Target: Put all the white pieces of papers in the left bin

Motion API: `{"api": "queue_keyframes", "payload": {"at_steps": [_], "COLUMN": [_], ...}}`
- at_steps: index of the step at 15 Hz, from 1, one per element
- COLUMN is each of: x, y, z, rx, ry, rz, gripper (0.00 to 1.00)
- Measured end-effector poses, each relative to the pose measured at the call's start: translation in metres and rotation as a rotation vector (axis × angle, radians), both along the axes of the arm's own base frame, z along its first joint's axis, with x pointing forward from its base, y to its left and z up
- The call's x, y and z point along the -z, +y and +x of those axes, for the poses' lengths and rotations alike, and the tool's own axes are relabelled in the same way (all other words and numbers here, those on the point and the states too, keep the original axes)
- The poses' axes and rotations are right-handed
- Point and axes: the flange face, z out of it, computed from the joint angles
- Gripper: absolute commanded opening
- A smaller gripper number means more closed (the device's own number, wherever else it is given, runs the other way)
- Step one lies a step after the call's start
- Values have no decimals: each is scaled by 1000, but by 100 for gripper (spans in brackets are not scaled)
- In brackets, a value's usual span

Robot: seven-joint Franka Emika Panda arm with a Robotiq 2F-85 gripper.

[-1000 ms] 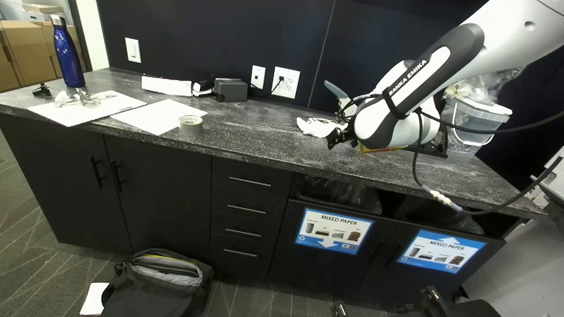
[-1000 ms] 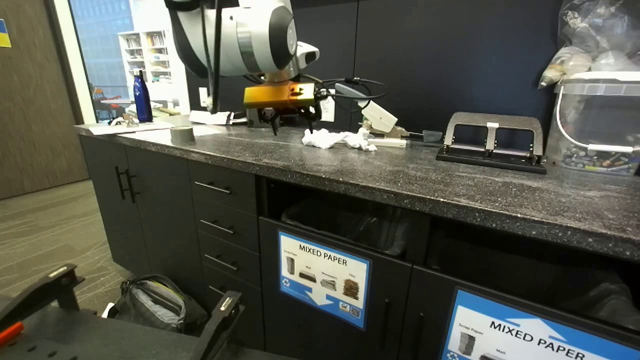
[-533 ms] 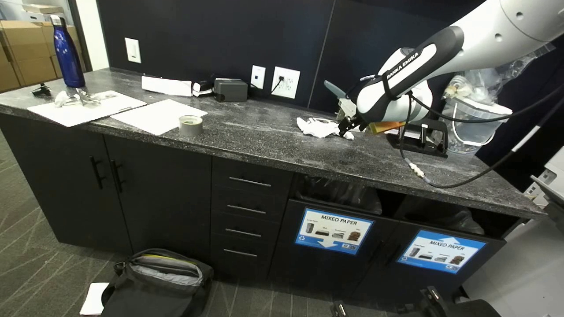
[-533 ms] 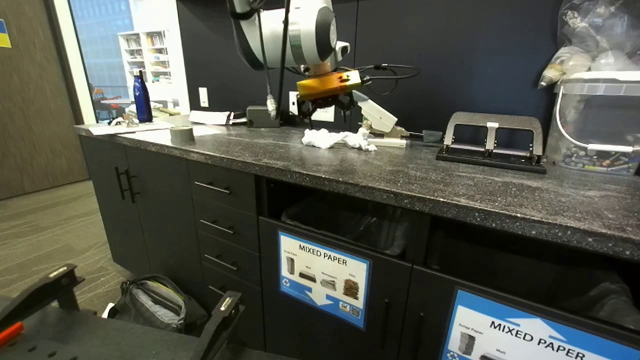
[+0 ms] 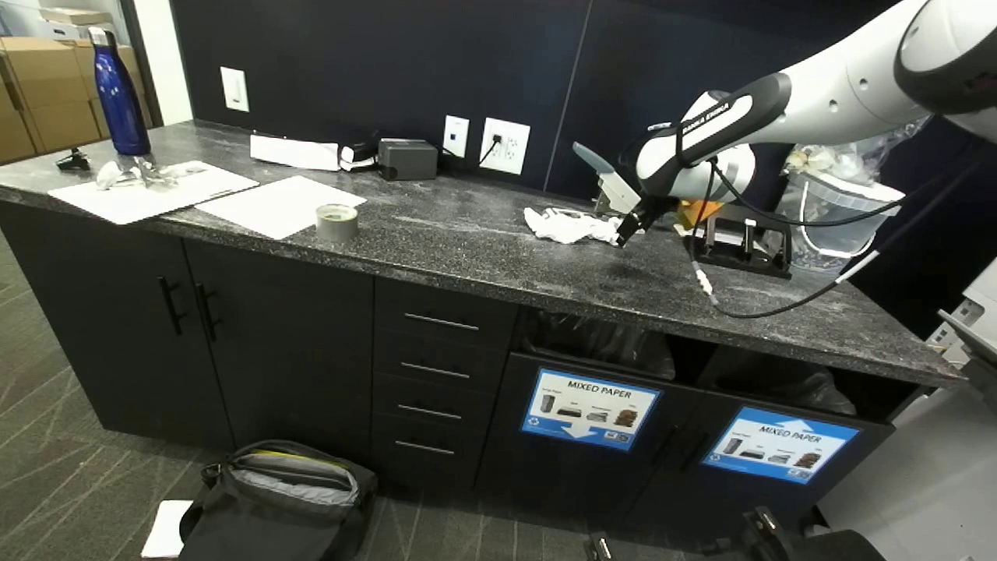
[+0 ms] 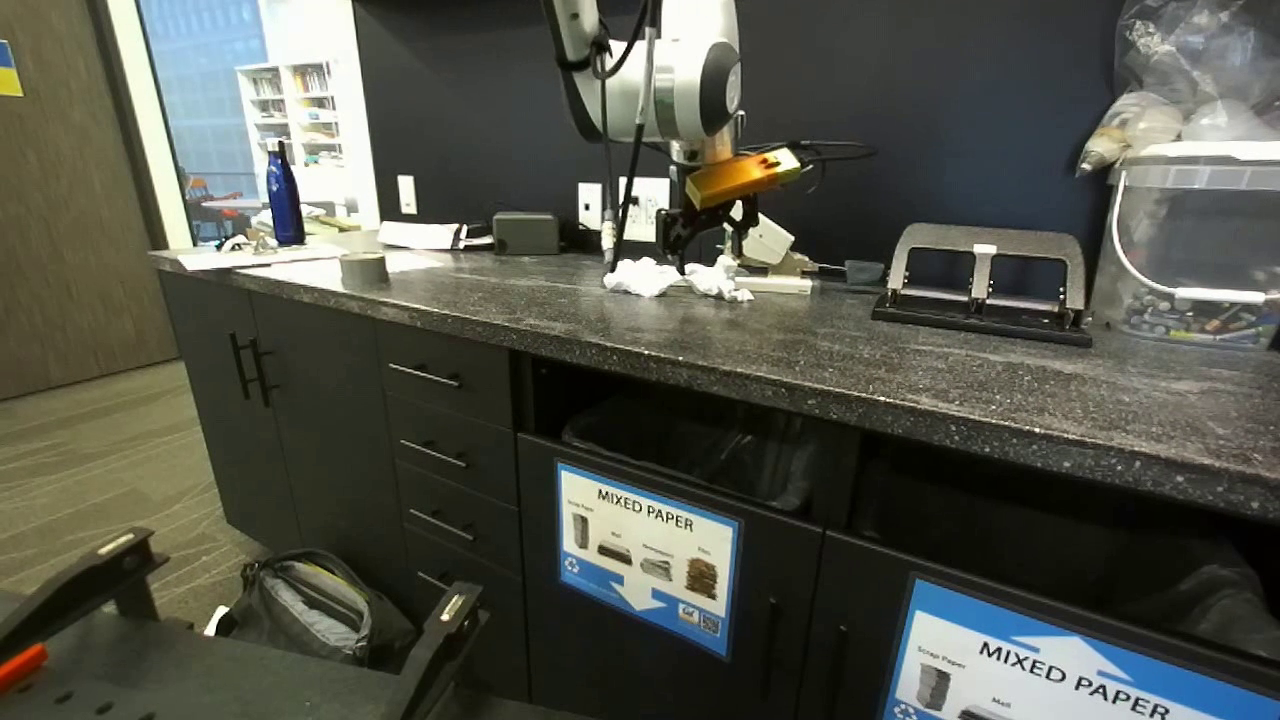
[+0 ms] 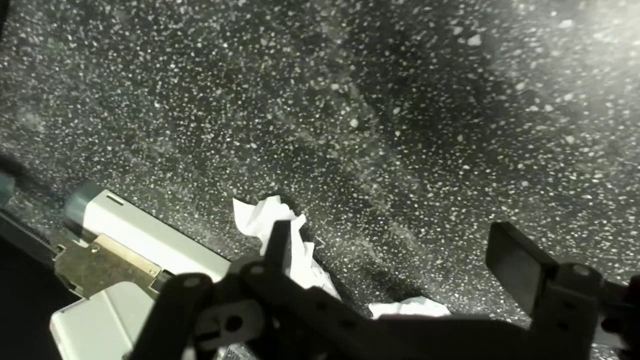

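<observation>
In both exterior views, flat white sheets (image 5: 273, 206) lay at the left end of the worktop (image 5: 452, 234); whether they counted toward the job was unclear. Farther right, the white pieces of papers (image 5: 568, 226), crumpled into what looked like two clumps, sat on the worktop and had yet to be binned. Below them was the left bin (image 5: 588, 421); no paper showed in its mouth, though its depths were hidden, so whether any lay inside could not be told. Next came the claw (image 7: 390, 235), jaws spread wide, gripping nothing, close by the pieces; contact was hard to judge. Grasping, carrying and dropping all seemed ahead. The twin bin (image 5: 779, 444), farther right, was not the target.
</observation>
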Motion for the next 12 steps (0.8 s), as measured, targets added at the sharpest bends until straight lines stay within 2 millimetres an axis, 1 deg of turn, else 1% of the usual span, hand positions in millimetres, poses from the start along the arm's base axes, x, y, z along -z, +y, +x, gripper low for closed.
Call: {"api": "queue_keyframes", "payload": {"at_steps": [3, 5, 9, 12], "x": [4, 12, 34, 46], "y": [-15, -23, -37, -46], "z": [22, 33, 49, 59], "rx": [-29, -38, -44, -37], "ry": [-32, -52, -82, -120], "rz": [9, 29, 60, 76], "gripper": [100, 100, 100, 100]}}
